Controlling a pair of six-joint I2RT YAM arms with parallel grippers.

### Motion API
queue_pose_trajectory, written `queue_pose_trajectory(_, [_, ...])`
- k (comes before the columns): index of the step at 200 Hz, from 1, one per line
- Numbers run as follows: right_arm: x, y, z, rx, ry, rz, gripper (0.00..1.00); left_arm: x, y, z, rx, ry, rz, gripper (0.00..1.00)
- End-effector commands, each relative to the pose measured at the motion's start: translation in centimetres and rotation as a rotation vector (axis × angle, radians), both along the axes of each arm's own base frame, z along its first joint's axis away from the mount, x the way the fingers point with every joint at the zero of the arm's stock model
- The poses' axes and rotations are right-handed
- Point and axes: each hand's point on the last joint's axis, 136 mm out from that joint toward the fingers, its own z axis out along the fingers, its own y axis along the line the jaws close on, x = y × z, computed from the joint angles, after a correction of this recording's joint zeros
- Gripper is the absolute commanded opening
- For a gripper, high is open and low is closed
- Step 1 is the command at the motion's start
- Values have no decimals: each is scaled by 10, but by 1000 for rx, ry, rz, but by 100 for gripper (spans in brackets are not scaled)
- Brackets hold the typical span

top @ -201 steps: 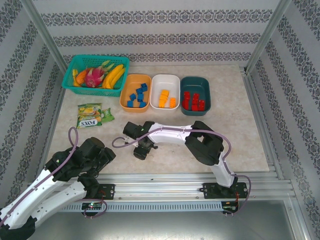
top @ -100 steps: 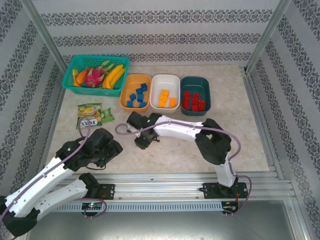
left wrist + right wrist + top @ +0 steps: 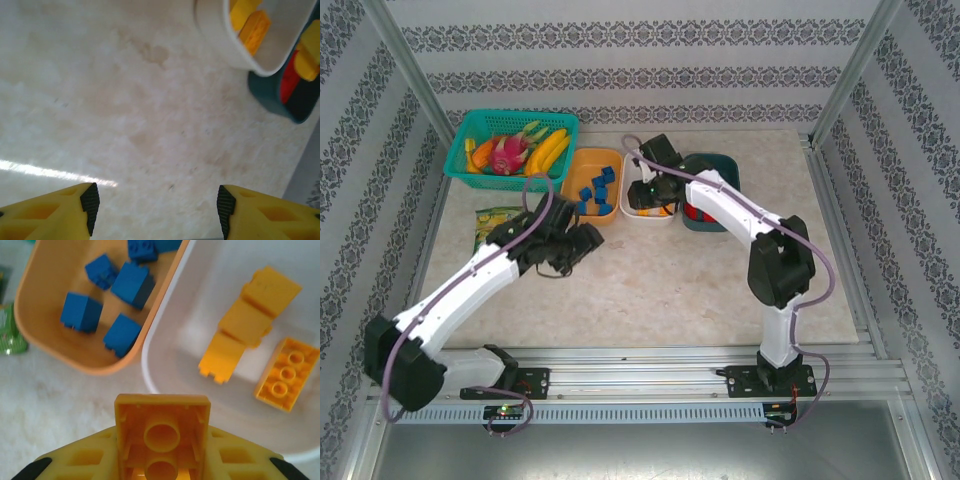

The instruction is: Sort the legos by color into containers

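— Yellow lego (image 3: 162,432): where does it stand?
— Pinched between the fingers of the right gripper (image 3: 162,460), hollow underside turned to the wrist camera. It hangs above the near rim of the white tray (image 3: 148,355), clear of the tray floor

— Contents of the trays?
— White tray: further yellow legos (image 3: 250,315), one lying hollow underside up beside the others. Orange tray (image 3: 50,270), touching the white one along its long side: blue legos (image 3: 131,284). Dark teal tray (image 3: 723,162), on the white tray's other side: red legos (image 3: 287,82), partly covered by the right arm from overhead

— Left gripper (image 3: 157,202)?
— Jaws spread, nothing between them. It hangs over bare table (image 3: 125,110), just in front of the orange tray, not touching it

— Anything else on the surface?
— Teal lattice basket (image 3: 457,158) of toy fruit at the far left, beside the orange tray. Green snack packet (image 3: 492,225) just in front of it, partly hidden by the left arm
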Motion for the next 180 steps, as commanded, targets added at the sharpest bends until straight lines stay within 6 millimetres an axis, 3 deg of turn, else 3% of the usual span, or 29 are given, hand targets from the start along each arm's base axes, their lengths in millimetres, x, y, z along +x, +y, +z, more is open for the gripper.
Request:
queue_pose_trajectory(1, [27,2,-11,60,36,-74,30,40,-13,23,-63,-100,-96,66])
queue_pose_trajectory(58, [100,-12,-32,99,20,-189,30,124,-27,27,-81,-156,-166,66])
queue_pose_trajectory(106, [145,-26,-55,82,-2,-252,31,186,-38,39,-79,-227,-200,66])
queue_pose_trajectory(143, [166,-35,-75,42,-28,-284,34,212,-43,37,-88,-230,-209,66])
queue_pose_trajectory(180, [176,-36,-94,26,-27,-315,36,223,-43,30,-95,-216,-206,65])
